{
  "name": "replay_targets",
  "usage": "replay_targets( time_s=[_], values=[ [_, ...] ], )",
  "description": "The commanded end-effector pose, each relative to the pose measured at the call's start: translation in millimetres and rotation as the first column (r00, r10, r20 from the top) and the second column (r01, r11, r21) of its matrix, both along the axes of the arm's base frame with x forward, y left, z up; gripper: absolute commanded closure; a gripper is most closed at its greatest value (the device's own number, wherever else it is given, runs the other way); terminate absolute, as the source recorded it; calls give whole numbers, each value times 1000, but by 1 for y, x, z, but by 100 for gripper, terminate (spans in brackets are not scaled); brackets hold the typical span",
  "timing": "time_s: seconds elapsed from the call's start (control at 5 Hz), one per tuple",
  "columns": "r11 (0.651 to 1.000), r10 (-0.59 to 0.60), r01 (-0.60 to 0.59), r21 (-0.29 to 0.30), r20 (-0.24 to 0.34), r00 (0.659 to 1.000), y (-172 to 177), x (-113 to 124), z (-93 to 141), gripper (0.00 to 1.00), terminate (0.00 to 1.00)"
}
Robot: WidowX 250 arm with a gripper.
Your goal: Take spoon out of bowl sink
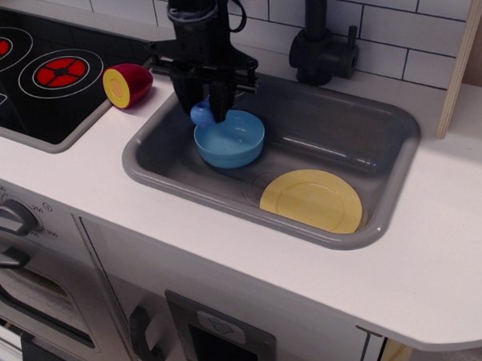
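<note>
1. Gripper (212,111) first: I'm pinching the spoon (202,113) by its chunky blue handle, jaws pressed onto it; the scoop end is hidden behind my fingers.
2. Near edge of the grey sink (307,228): the yellow plate (311,200) lies flat on the basin floor, well apart from me.
3. Mid-basin, the light-blue bowl (231,138) sits upright right under me, the spoon above its back rim and, I judge, clear of it.
4. Lift step underway, I reckon. Next call: carry the spoon sideways past the rim and set it down on bare sink floor.
5. Far back, the dark faucet (323,41). Steer clear of it.
</note>
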State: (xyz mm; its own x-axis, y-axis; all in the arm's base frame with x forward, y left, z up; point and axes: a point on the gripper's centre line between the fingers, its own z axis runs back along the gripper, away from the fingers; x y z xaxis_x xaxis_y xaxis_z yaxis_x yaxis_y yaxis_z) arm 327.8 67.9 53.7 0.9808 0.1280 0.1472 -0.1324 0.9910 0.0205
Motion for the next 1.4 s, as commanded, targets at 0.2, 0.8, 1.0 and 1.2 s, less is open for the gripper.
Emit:
replay_targets(
  time_s=[0.2,0.8,1.0,1.2],
  values=[
    [946,-324,324,14,76,943,-16,-32,7,100,0],
    [949,-315,315,7,54,948,-72,6,-16,100,0],
    [957,-290,290,12,48,956,-89,12,-30,100,0],
    [954,-301,301,1,60,952,-94,14,-40,100,0]
  ],
)
